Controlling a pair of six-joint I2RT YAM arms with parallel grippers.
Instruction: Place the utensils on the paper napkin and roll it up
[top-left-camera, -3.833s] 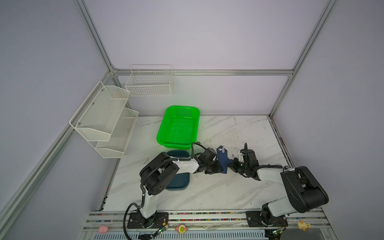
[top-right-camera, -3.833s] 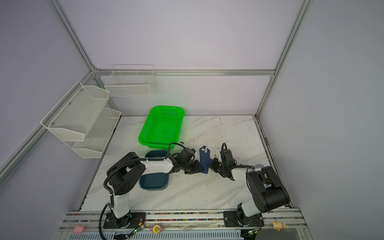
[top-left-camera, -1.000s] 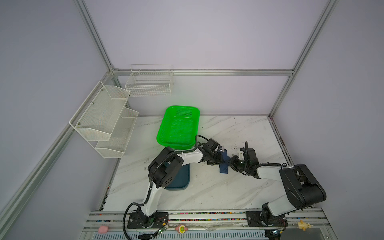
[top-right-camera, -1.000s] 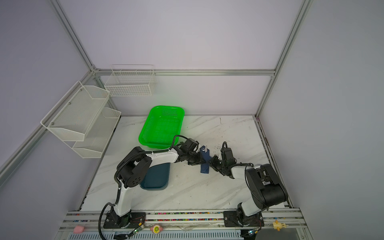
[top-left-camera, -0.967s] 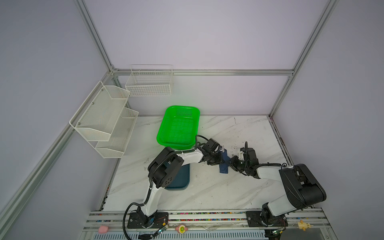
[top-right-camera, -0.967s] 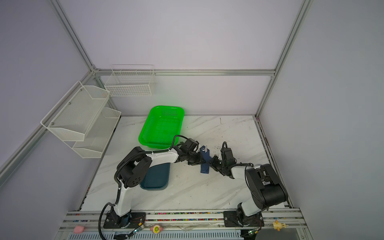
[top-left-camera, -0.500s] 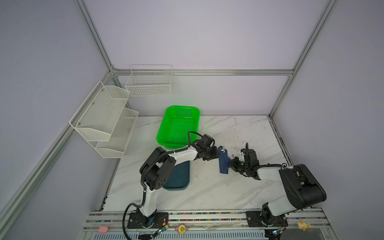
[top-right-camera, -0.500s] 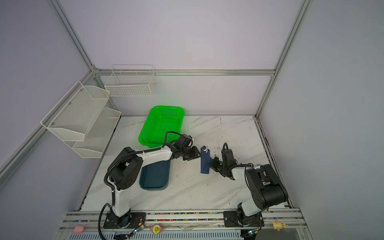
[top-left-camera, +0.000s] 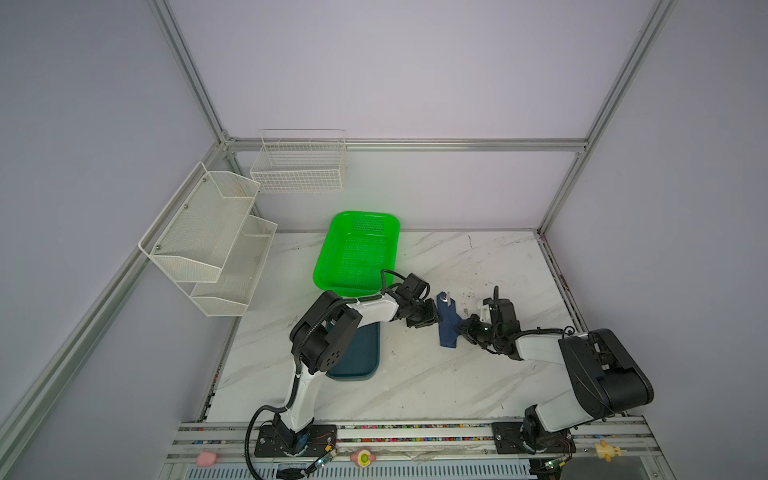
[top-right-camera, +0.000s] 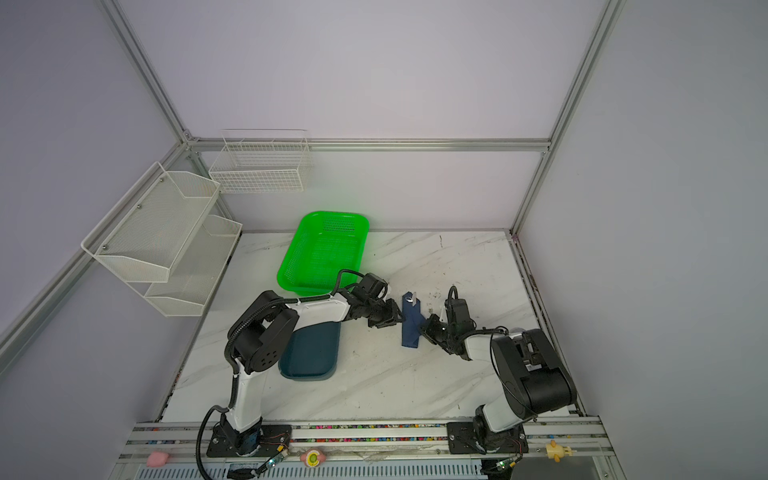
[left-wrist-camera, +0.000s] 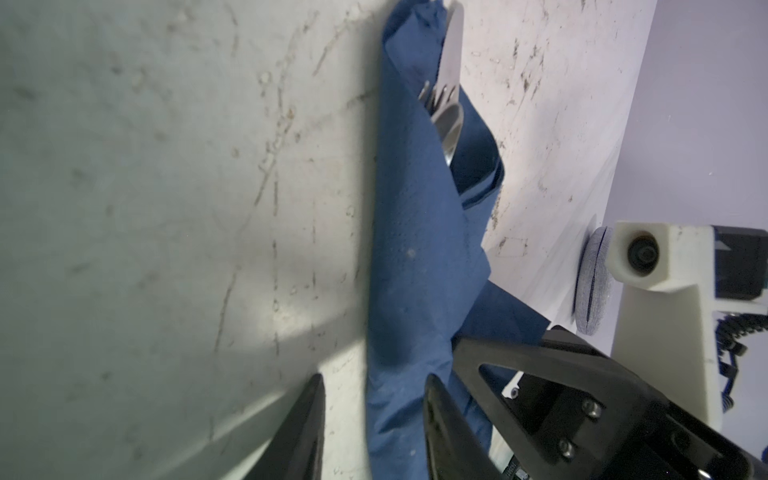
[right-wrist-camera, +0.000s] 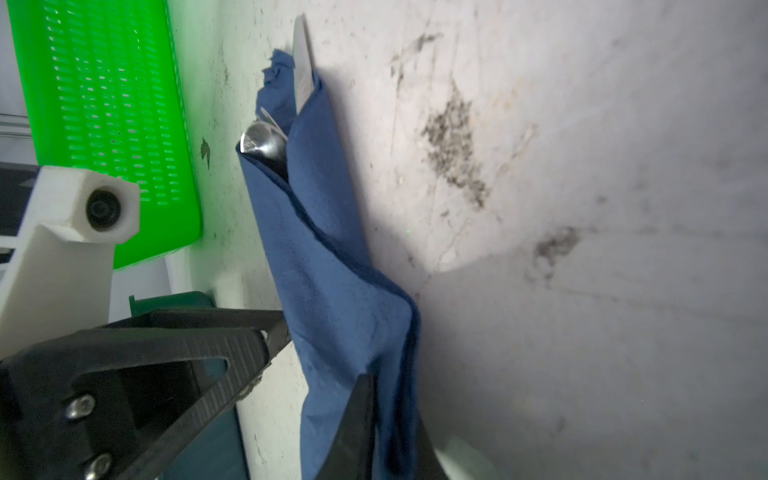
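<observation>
The paper napkin (top-left-camera: 448, 326) (top-right-camera: 411, 324) lies on the marble table as a narrow dark blue roll. The utensils (left-wrist-camera: 449, 95) (right-wrist-camera: 266, 141) are wrapped inside it, and their silver tips stick out of its far end (top-left-camera: 445, 298). My left gripper (top-left-camera: 432, 320) (left-wrist-camera: 374, 386) is open at the roll's left side. One of its fingers (left-wrist-camera: 309, 415) rests over bare table and the other overlaps the blue paper. My right gripper (top-left-camera: 463, 330) (right-wrist-camera: 392, 403) is at the roll's right side, nearly shut on a loose fold of the napkin (right-wrist-camera: 357, 316).
A green perforated basket (top-left-camera: 357, 249) stands behind the left arm. A dark teal tray (top-left-camera: 357, 357) lies under that arm's elbow. White wire racks (top-left-camera: 208, 241) (top-left-camera: 299, 166) hang on the left and back walls. A grey round pad (left-wrist-camera: 592, 282) lies near the right arm.
My left gripper pulled back from the roll, then returned to its left side with its jaws wider. The right gripper's jaws have opened slightly around the napkin's fold. The roll stays in place.
</observation>
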